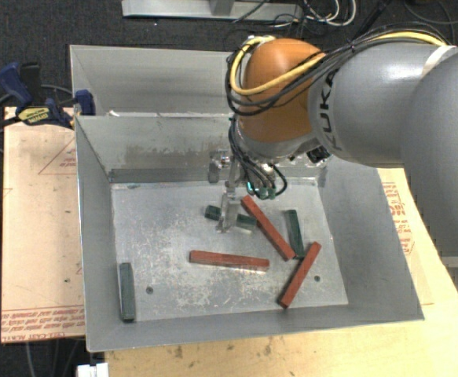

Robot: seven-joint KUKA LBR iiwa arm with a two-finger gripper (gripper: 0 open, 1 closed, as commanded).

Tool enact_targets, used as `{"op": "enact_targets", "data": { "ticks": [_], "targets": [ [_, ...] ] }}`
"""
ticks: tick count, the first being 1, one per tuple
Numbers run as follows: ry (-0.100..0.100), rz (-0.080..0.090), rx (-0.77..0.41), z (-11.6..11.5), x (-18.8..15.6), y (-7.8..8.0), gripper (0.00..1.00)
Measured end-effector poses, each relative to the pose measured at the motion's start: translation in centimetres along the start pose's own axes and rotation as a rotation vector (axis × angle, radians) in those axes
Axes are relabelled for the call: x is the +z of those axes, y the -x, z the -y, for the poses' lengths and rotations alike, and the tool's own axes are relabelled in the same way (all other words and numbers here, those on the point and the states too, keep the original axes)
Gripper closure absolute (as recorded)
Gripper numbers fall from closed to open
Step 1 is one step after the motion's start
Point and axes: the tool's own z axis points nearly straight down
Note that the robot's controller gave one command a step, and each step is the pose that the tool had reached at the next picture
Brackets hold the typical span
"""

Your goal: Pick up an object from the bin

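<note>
Camera view: we see the claw (228, 213) down at the floor of the bin (95, 210), mid-bin, right on a dark green bar (213, 212) lying flat there. The bar pokes out on both sides of the claw. We cannot tell if the claw is wide or narrow, or whether it grips the bar. A long red stick (269, 228) lies slanted just right of it, beside a second green bar (293, 230). A flat red stick (229, 261) lies nearer the front, and a third red stick (299, 276) sits slanted front-right. A lone green bar (126, 292) lies well apart, front-left.
</note>
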Motion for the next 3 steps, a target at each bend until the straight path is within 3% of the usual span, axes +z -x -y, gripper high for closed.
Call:
{"op": "enact_targets", "data": {
  "ticks": [1, 2, 3],
  "targets": [
    [-0.002, 0.001, -0.086, 6.3, 8.9, 1.3, 0.00],
    [0.000, 0.009, -0.090, 6.0, 8.3, 1.5, 1.00],
    [-0.002, 0.018, -0.097, 8.4, -7.2, -1.3, 1.00]
  ]
}}
